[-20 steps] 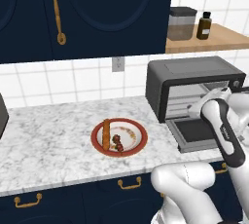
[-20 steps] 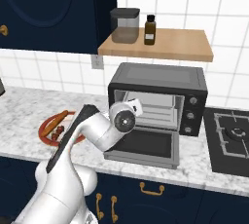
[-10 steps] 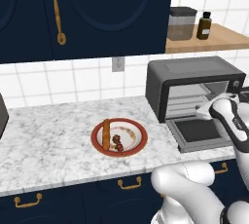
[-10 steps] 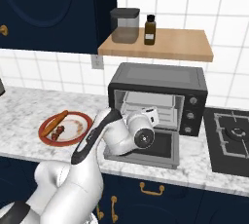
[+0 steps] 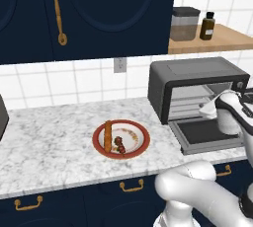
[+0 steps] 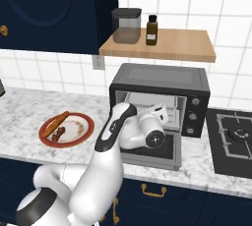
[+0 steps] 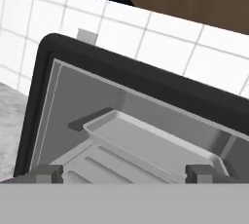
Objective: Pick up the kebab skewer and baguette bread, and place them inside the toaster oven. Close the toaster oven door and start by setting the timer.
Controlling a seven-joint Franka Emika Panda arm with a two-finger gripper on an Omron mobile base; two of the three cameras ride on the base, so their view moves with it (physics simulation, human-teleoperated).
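**End effector at the open oven mouth, food on the plate**

The end effector (image 7: pixel 124 173) points into the toaster oven (image 5: pixel 197 80), its two fingertips (image 7: pixel 47 173) standing wide apart with nothing between them. Straight ahead of it in the hand view lies a shallow metal tray (image 7: pixel 151 142) inside the grey cavity, held up above the ribbed floor just beyond the fingertips. In the right base view the end effector (image 6: pixel 160 113) sits at the front opening of the oven, above the toaster oven door (image 6: pixel 160 150), which lies dropped down flat onto the desk (image 6: pixel 24 107) beneath it. The knob column (image 6: pixel 193 116) is just to the far side of the end effector, on the oven's right face.

Well away from the end effector, off to the oven's left on the marble desk, sits a red-rimmed plate (image 5: pixel 142 148). On it the baguette bread (image 5: pixel 107 136) lies along the side farther from the oven, and the kebab skewer (image 5: pixel 119 145) lies just beside it, nearer the plate's middle. Both rest on the plate, untouched.

Above the end effector a wooden shelf (image 6: pixel 172 45) carries a lidded canister (image 6: pixel 126 25) and a small dark bottle (image 6: pixel 151 30)
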